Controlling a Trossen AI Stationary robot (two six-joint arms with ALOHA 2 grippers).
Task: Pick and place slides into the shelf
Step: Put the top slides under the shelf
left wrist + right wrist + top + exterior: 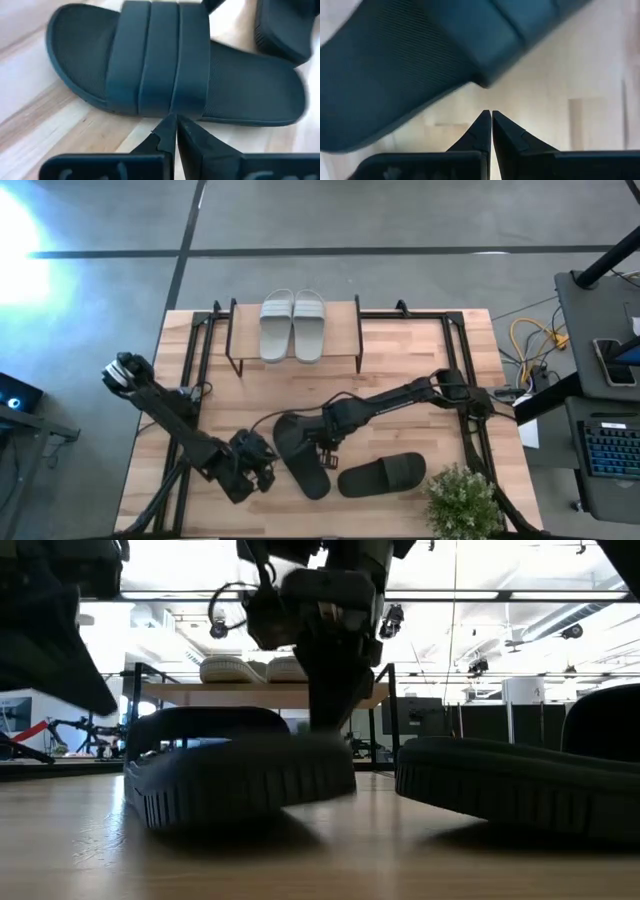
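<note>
So the pale grey pair [293,326] is already parked side by side on the shelf [345,340] at the far side of the desk [420,365], which I'd guess leaves the black ones. One black slide [300,455] lies on the desk between the arms, the other black slide [382,475] just beside it toward the right. Both the left gripper [258,465] and right gripper [327,448] hover at that first slide with fingers clenched on nothing, likely lining up. Rubbery foam, ribbed wide strap, textured footbed.
</note>
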